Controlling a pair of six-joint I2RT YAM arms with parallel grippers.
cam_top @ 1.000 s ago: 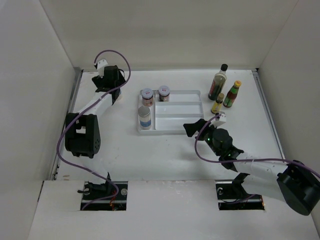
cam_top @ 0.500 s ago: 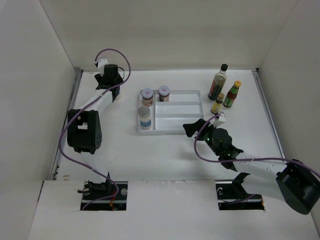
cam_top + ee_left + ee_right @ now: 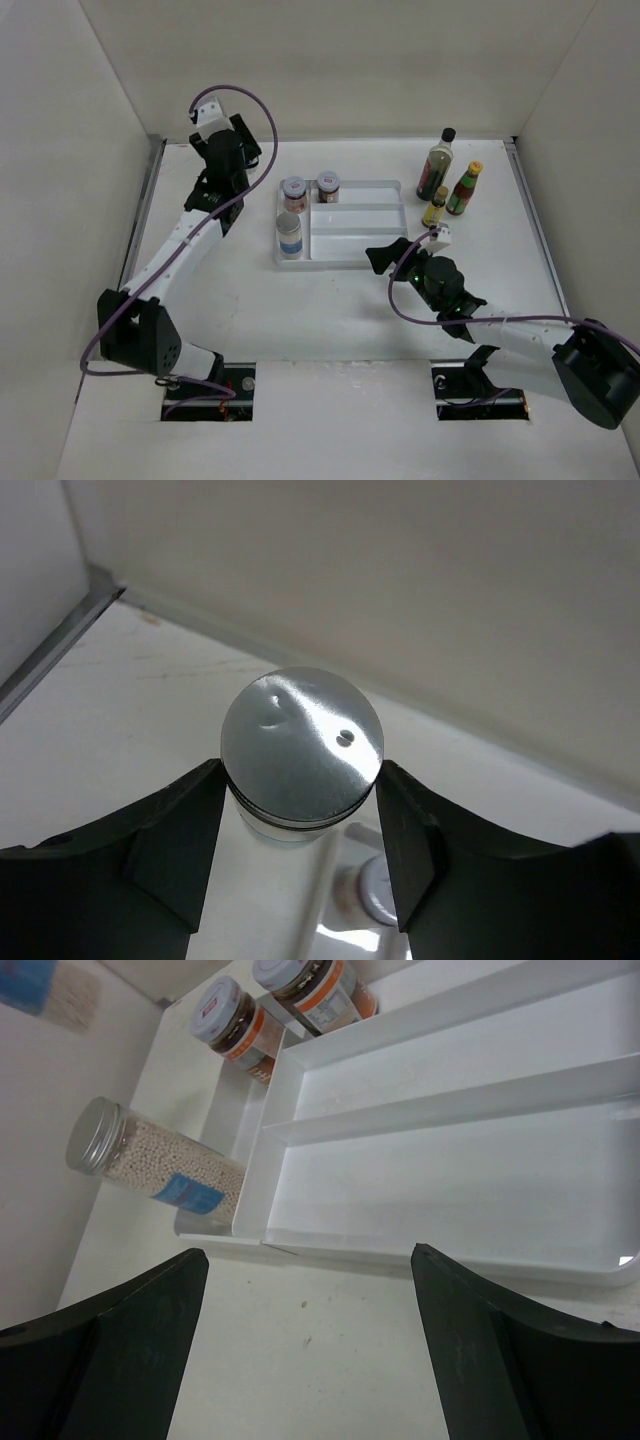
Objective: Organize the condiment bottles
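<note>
My left gripper [image 3: 300, 785] is shut on a silver-lidded jar [image 3: 302, 742], which it holds off the table at the back left, near the white tray's corner. Seen from above, the left gripper [image 3: 224, 158] hides that jar. The tray [image 3: 398, 240] holds another silver-lidded, blue-labelled jar [image 3: 289, 235] and two reddish-brown spice jars [image 3: 294, 192] [image 3: 328, 185]. At the back right stand a tall dark bottle [image 3: 437, 160], a yellow-capped red sauce bottle [image 3: 464, 188] and a tiny yellow bottle [image 3: 435, 207]. My right gripper [image 3: 385, 256] is open and empty just in front of the tray.
In the right wrist view, the tray [image 3: 450, 1160] shows long bare compartments to the right of its jars. White walls close in the table on the left, back and right. The right arm lies low across the near right of the table.
The left gripper has shut on the silver-lidded jar. Its arm has stretched out and risen, carrying the jar a little toward the back. The right arm has not moved.
</note>
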